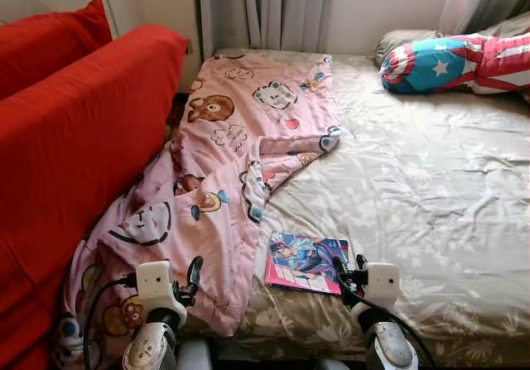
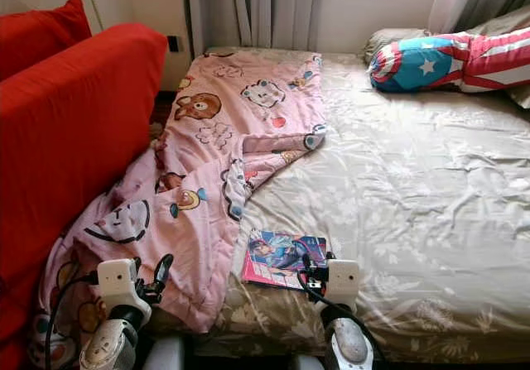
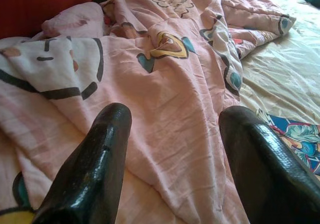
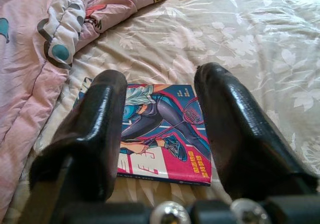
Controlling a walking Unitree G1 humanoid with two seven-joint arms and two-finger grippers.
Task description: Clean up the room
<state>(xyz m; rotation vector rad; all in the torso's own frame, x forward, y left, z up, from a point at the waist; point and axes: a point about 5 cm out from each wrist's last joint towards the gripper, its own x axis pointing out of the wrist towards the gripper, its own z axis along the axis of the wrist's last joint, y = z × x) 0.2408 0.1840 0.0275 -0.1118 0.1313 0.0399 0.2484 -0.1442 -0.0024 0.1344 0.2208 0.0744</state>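
Your right gripper fingers spread, empty, just short of the book on the bed, left gripper fingers spread, empty, over the pink blanket, red sofa beside it

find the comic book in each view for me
Left eye view: comic book near the bed's front edge.
Right eye view: same spot.
Left wrist view: a corner past the pink blanket.
Right wrist view: between the end effector's fingers.
Shared landmark: the blanket.

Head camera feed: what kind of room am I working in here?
Most likely a bedroom: a bed with a beige floral sheet, a rumpled pink cartoon-print quilt across it, and a star-patterned red, white and blue pillow at its far end.
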